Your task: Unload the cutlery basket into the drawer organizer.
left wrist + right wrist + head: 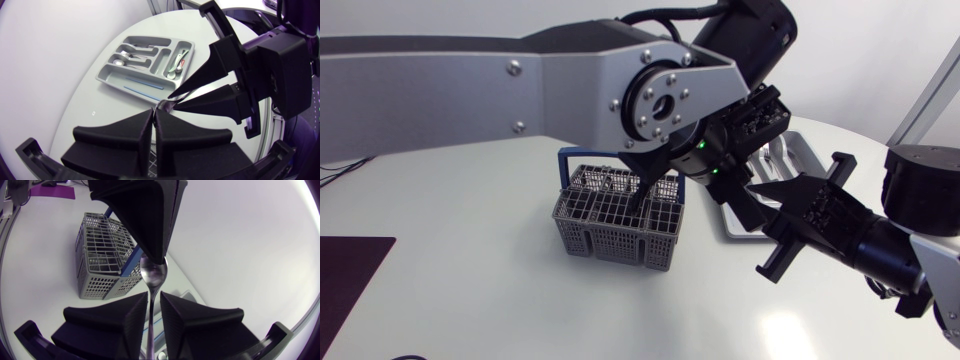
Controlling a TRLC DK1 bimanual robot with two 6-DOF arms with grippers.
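A metal spoon (153,272) hangs in the air between both grippers. My left gripper (153,117) is shut on the spoon's bowl end. My right gripper (154,296) faces it, its fingers narrowly apart on either side of the handle, with a slim gap showing on one side. In the head view both grippers (748,200) meet just right of the grey wire cutlery basket (615,225) with its blue handle. The grey drawer organizer (107,80) lies beyond them, with forks, spoons and two blue sticks in its compartments.
My left arm's big silver link (570,90) spans the table above the basket and hides part of it. The organizer (800,150) is mostly covered by the grippers in the head view. White tabletop (470,290) lies in front of the basket.
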